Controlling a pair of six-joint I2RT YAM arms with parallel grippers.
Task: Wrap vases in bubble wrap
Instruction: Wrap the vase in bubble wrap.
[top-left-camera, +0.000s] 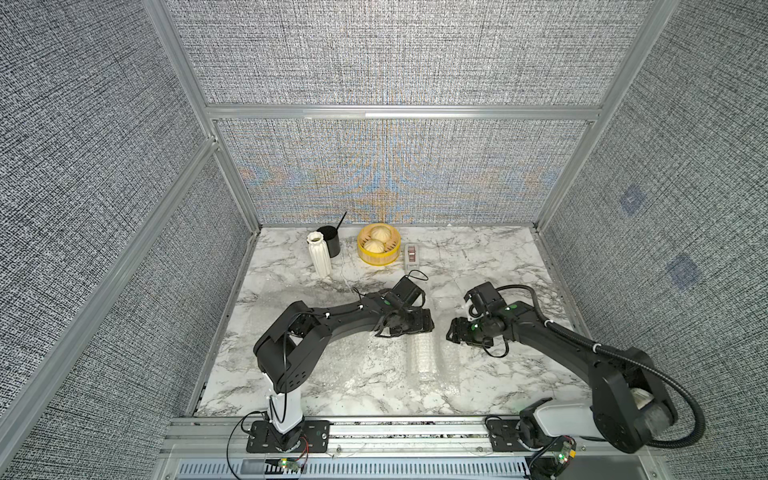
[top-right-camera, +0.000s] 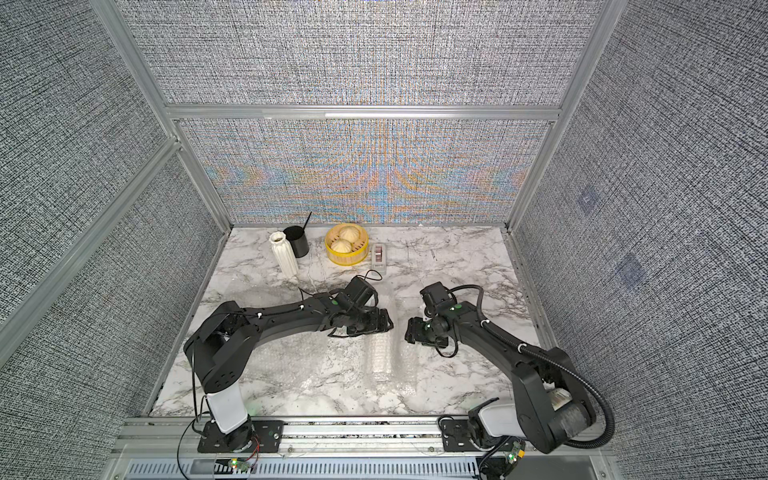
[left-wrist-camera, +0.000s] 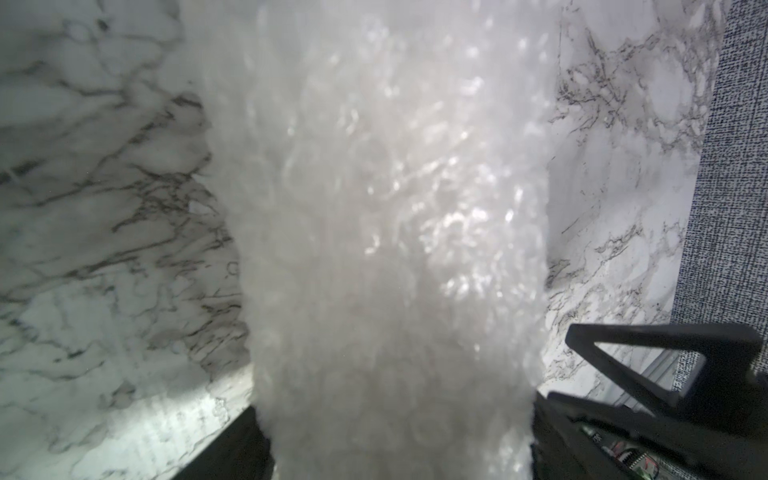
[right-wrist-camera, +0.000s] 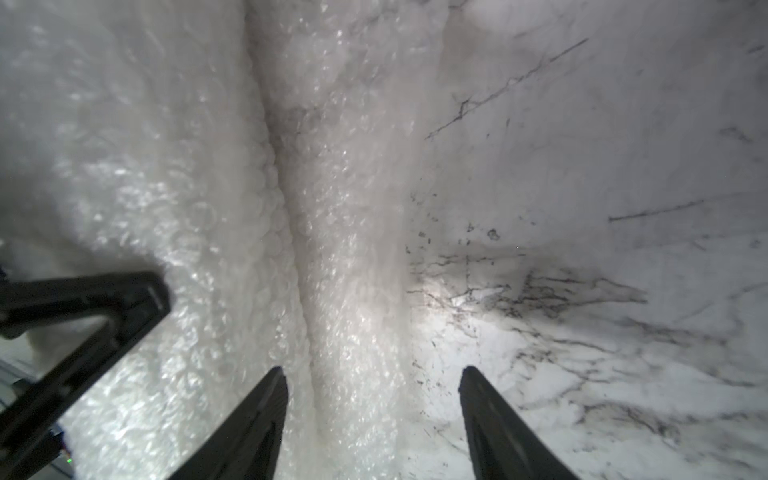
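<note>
Clear glossy plastic bubble wrap (top-left-camera: 424, 357); matt ribbed ceramic vase (top-left-camera: 319, 253); smooth marble-look table (top-left-camera: 478, 257).

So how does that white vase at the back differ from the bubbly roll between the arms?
The white vase stands upright and bare; the bubble wrap roll lies flat. The vase is far back beside a black cup; the roll is nearer the front. Both are long and pale.

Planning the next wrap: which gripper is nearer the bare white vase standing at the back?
Left. The left gripper is nearer the robot than the vase, off to its right; the right gripper is even farther right.
</note>
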